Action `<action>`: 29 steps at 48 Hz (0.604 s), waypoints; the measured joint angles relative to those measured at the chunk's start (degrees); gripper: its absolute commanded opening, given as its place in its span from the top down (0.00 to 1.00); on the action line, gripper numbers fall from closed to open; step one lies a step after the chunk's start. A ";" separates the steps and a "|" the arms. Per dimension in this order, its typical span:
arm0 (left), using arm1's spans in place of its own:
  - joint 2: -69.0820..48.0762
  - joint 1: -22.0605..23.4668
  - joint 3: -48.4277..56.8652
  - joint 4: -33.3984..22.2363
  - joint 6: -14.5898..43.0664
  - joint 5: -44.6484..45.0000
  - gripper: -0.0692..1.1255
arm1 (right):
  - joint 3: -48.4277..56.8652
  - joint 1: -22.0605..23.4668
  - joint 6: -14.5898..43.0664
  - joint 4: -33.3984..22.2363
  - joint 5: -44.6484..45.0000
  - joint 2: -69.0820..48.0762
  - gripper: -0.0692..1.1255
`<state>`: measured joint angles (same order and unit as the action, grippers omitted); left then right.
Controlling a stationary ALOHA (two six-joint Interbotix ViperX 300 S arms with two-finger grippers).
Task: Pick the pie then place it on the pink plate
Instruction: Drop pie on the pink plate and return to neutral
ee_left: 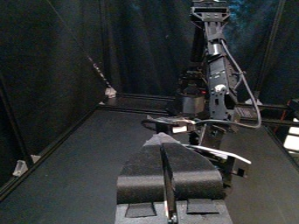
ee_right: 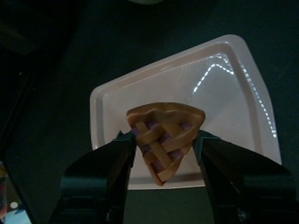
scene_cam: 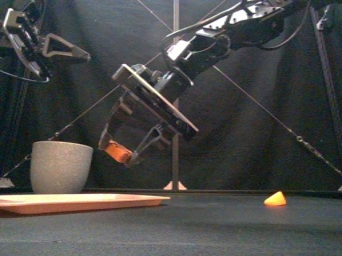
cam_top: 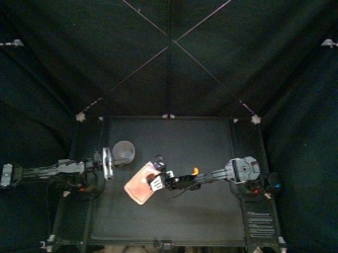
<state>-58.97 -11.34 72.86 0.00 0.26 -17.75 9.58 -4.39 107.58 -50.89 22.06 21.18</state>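
A slice of lattice pie (ee_right: pixel 163 122), orange-brown, hangs between the jaws of my right gripper (ee_right: pixel 166 154), which is shut on it. Directly below lies the flat pink plate (ee_right: pixel 233 79). From the front, the pie (scene_cam: pixel 116 153) and right gripper (scene_cam: pixel 128 147) hang well above the plate (scene_cam: pixel 80 202). Seen from above, the right gripper (cam_top: pixel 157 180) reaches past the middle, over the plate (cam_top: pixel 136 189). My left gripper (cam_top: pixel 106 164) rests shut at the table's left side, empty (ee_left: pixel 167 171).
A tall grey speckled cup (scene_cam: pixel 60 166) stands just behind the plate at the left (cam_top: pixel 123 150). A small orange toy (scene_cam: pixel 275 198) lies on the table to the right (cam_top: pixel 199 172).
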 measured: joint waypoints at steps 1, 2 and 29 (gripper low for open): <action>0.00 0.00 0.00 0.09 0.00 0.00 0.95 | 0.00 0.00 0.00 0.00 0.18 0.00 0.19; 0.00 -0.09 0.00 0.09 0.09 0.00 0.95 | 0.00 0.09 0.00 -0.09 0.35 0.00 0.17; 0.00 -0.35 -0.09 0.26 0.09 0.00 0.95 | 10.90 -2.46 -0.26 -6.42 1.32 -10.28 0.07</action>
<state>-58.97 -11.69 72.77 0.26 0.35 -17.75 20.48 -6.86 107.31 -57.30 23.38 10.90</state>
